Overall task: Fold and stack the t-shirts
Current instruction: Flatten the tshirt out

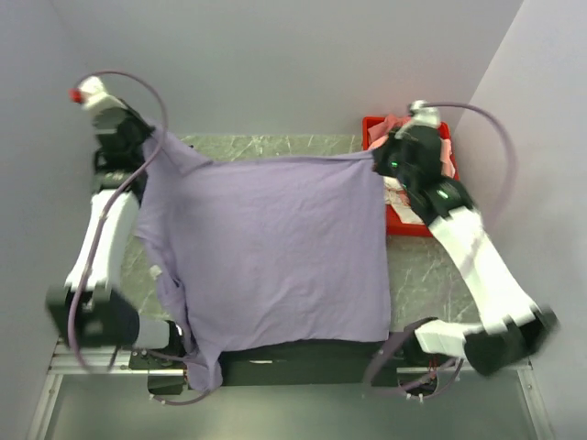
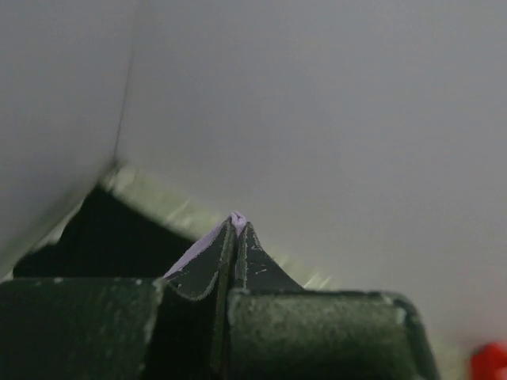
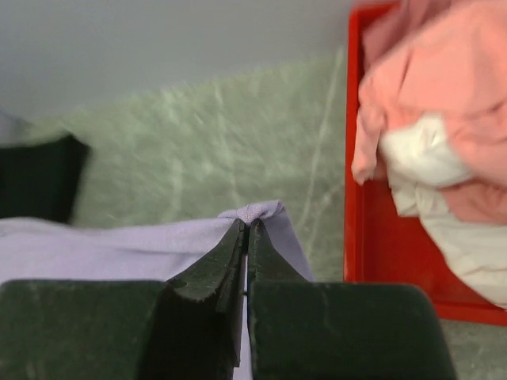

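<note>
Left tool [image 2: 238, 228], right tool [image 3: 248, 229] pinch one lavender t-shirt [image 1: 275, 247].

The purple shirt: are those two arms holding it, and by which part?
Yes. The left gripper and the right gripper are each shut on a far corner of the lavender t-shirt, its far edge stretched between them.

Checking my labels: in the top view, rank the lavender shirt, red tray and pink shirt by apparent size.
Largest: lavender shirt, by far.
Then red tray, partly hidden by the right arm.
Smallest: pink shirt, only scraps showing.
</note>
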`<action>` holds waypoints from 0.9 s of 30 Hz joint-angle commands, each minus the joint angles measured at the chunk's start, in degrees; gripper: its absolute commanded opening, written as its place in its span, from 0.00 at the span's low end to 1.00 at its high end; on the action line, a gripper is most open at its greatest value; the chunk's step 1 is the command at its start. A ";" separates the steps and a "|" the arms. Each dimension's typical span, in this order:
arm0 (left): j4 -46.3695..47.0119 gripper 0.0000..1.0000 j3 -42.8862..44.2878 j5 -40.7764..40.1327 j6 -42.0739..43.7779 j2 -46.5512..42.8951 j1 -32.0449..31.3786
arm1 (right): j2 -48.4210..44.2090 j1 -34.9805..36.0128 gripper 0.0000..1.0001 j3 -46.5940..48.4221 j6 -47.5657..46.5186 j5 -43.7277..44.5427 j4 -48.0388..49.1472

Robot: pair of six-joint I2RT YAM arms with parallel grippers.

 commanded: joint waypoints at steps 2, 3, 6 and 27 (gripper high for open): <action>8.64 0.00 -2.81 2.82 5.10 11.22 0.12 | 13.20 -4.71 0.00 -6.10 -0.29 -8.50 14.67; 8.21 0.00 -1.93 2.82 5.28 14.21 0.20 | 19.58 -4.97 0.00 -5.41 -0.99 -10.78 16.69; 3.38 0.00 5.44 4.92 4.75 25.64 0.21 | 31.89 -5.50 0.00 1.26 -3.10 -11.33 15.66; -2.07 0.00 0.20 2.03 -3.15 27.36 0.20 | 45.31 -7.26 0.00 13.49 -5.65 -7.99 7.92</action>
